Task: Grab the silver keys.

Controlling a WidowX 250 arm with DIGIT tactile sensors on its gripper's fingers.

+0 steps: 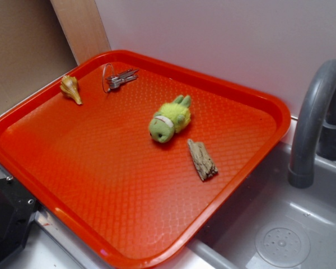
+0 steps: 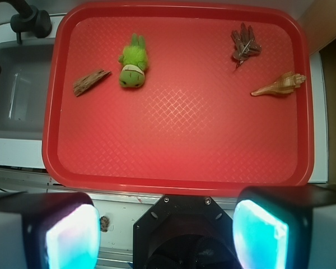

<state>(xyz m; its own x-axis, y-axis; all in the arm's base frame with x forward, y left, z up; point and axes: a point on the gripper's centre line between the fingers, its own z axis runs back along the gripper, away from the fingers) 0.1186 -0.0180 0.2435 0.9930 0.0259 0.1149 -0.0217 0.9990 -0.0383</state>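
Note:
The silver keys (image 1: 119, 78) (image 2: 245, 45) lie in a small bunch on a thin wire ring in the far corner of the red tray (image 1: 101, 168) (image 2: 185, 129). In the wrist view my gripper (image 2: 167, 235) hangs high over the tray's near edge, above the black robot base. Its two cyan-lit fingers (image 2: 73, 238) stand wide apart with nothing between them, far from the keys. In the exterior view only the black base (image 1: 5, 218) shows, not the gripper.
On the tray also lie a tan pointed seashell (image 1: 71, 88) (image 2: 280, 85) beside the keys, a green plush toy (image 1: 169, 119) (image 2: 133, 60) and a wood piece (image 1: 202, 159) (image 2: 91, 82). A grey sink (image 1: 280, 235) with a faucet (image 1: 313, 112) borders the tray.

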